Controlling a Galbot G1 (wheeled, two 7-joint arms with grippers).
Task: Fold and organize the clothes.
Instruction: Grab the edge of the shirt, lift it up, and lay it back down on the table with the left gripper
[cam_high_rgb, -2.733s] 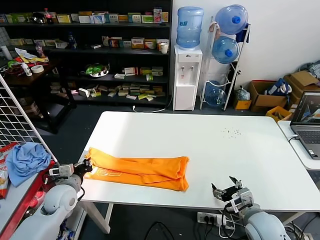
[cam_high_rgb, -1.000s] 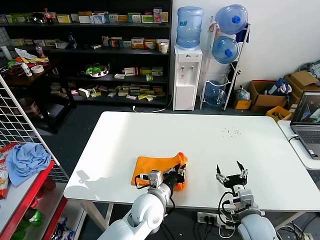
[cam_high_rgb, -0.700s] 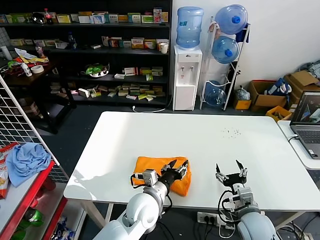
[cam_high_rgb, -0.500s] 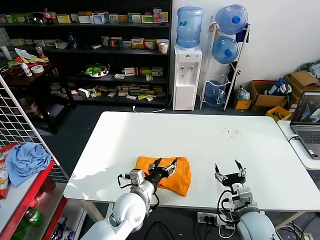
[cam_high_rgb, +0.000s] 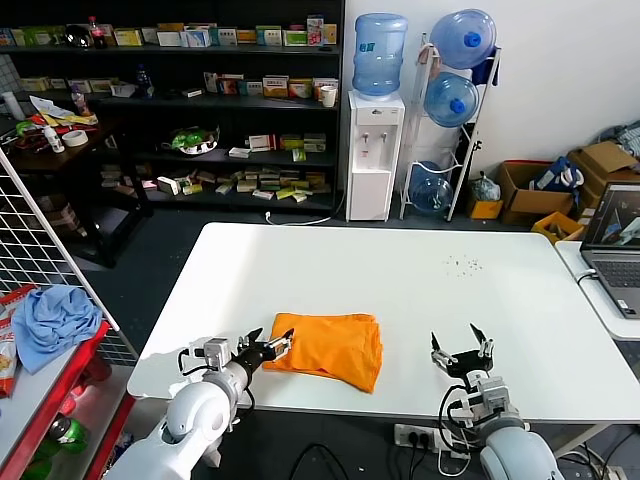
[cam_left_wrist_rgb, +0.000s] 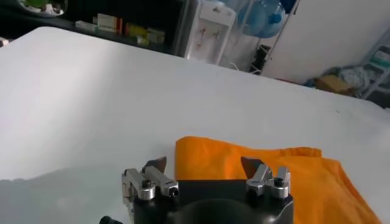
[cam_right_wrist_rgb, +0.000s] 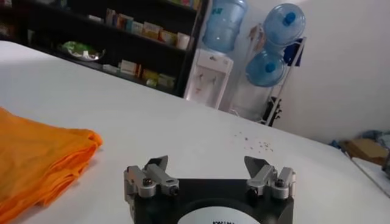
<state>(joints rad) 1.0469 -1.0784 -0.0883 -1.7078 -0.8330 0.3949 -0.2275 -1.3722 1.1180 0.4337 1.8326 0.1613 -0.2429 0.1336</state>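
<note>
The orange T-shirt (cam_high_rgb: 330, 348) lies folded into a compact rectangle on the white table (cam_high_rgb: 400, 290), near its front edge. No lettering shows. My left gripper (cam_high_rgb: 268, 347) is open and empty, just off the shirt's left edge. In the left wrist view the shirt (cam_left_wrist_rgb: 268, 167) lies right beyond the open gripper (cam_left_wrist_rgb: 203, 164). My right gripper (cam_high_rgb: 461, 345) is open and empty over the table's front edge, right of the shirt. The right wrist view shows the shirt's folded edge (cam_right_wrist_rgb: 42, 159) off to one side of the open gripper (cam_right_wrist_rgb: 207, 162).
A light blue cloth (cam_high_rgb: 50, 318) lies on a red rack at the far left in front of a wire grid. A laptop (cam_high_rgb: 612, 240) sits on a side table at the right. Shelves, a water dispenser (cam_high_rgb: 373, 150) and bottles stand beyond the table.
My left gripper carried the shirt's left end over to the right, folding the long strip into a rectangle, let go, then drew back left, open. The right gripper barely moved.
</note>
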